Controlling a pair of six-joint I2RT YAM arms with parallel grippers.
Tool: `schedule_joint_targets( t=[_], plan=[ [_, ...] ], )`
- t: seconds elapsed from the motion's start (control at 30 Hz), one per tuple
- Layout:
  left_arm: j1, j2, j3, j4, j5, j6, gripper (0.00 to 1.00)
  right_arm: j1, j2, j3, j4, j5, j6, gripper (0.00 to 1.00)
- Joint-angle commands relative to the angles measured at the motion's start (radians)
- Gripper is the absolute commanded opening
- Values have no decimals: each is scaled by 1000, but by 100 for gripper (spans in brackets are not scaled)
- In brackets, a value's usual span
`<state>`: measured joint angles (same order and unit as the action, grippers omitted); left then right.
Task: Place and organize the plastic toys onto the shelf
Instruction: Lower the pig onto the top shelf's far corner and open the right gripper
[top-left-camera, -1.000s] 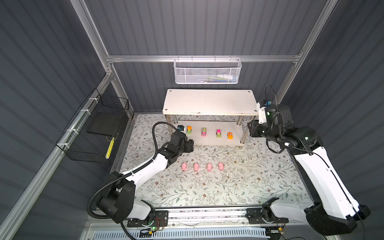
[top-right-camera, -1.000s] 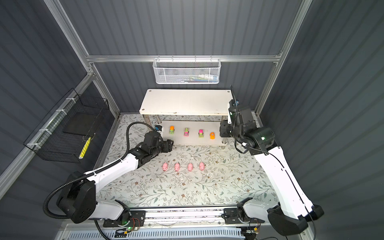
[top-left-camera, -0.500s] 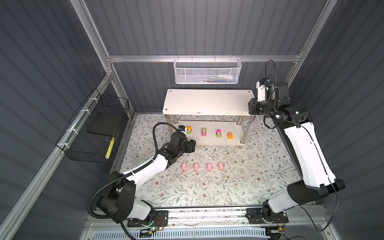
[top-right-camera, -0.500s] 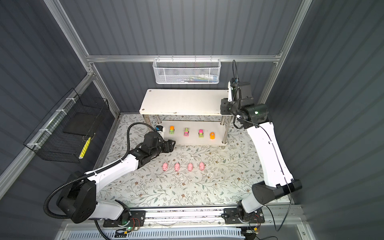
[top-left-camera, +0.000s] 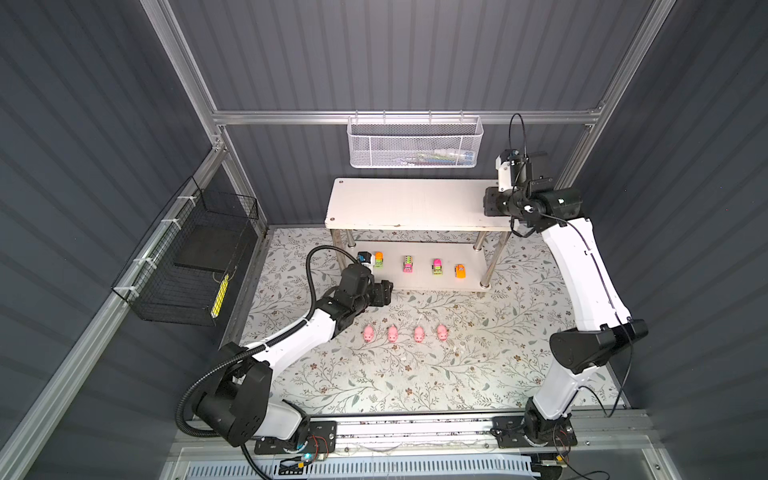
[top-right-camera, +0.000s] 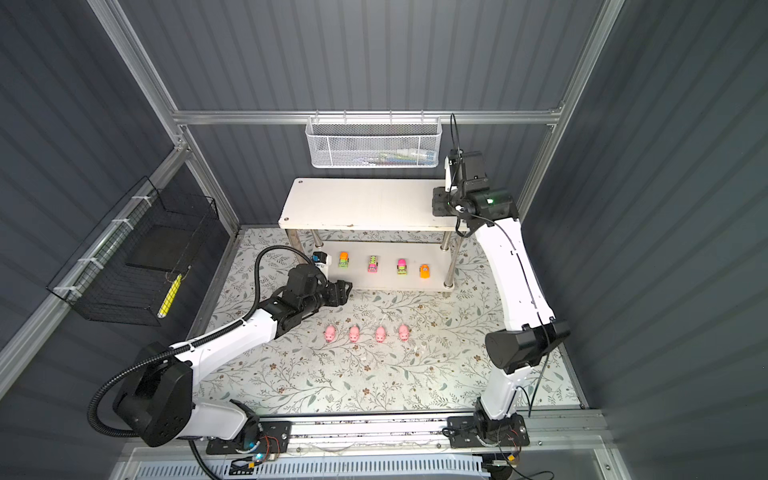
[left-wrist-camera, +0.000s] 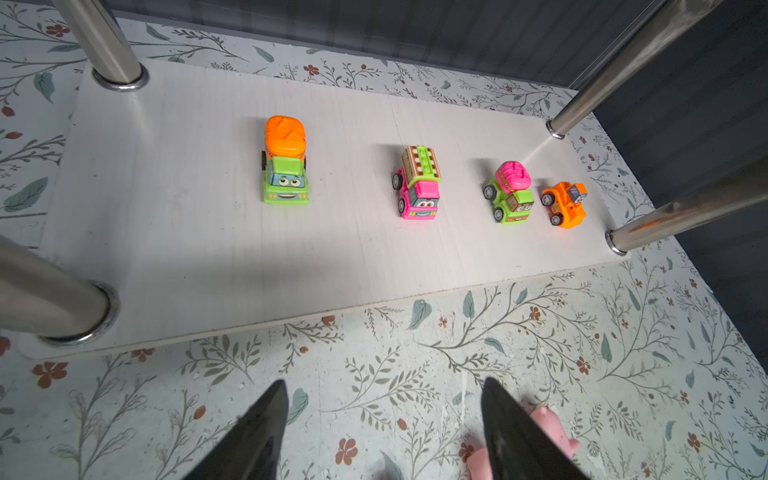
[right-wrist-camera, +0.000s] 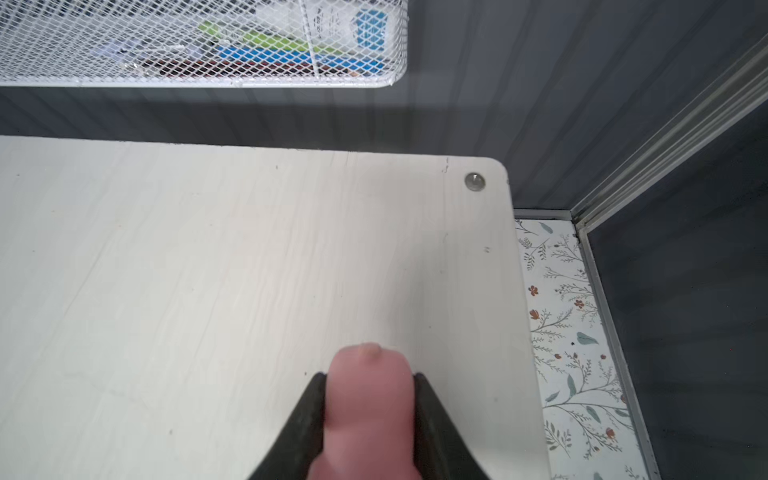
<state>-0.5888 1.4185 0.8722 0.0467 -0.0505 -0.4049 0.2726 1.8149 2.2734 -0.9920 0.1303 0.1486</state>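
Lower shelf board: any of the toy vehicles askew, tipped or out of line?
Nothing tipped or spilled. The row on the lower board stands upright; only the small orange vehicle at its end sits closer to its green-and-pink neighbour and looks slightly turned.

The shelf (right-wrist-camera: 208, 270) boards were white and dull, with thin lines like painted wood and a few small scratches. Its posts (left-wrist-camera: 104, 41) were shiny metal, bright like a mirror. The toy cars (left-wrist-camera: 286, 166) were hard plastic, smooth and a bit glossy. The pink pig (right-wrist-camera: 368, 407) looked smooth and not shiny. The floor sheet (left-wrist-camera: 415, 395) was flat, with printed flowers. The white basket (right-wrist-camera: 124, 50) was painted metal mesh. The black basket (top-left-camera: 174, 303) was thin wire. The walls (top-left-camera: 374, 62) were dull, grey and ribbed.
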Motion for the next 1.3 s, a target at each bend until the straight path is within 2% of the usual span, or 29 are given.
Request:
schedule_joint_targets(
  t=[0.0, 0.8, 1.03, 1.27],
  plan=[
    [-3, 0, -14, 5, 12, -8, 73, -7, 9, 35, -8, -7, -6, 34],
    [-3, 30, -7, 18, 28, -6, 73, -12, 54, 33, -35, -5, -8, 39],
    [-3, 30, -7, 18, 29, -6, 73, -12, 56, 35, -28, -5, -4, 44],
    [-3, 38, -2, 18, 31, -8, 73, -12, 20, 28, -1, 6, -5, 53]
  ],
)
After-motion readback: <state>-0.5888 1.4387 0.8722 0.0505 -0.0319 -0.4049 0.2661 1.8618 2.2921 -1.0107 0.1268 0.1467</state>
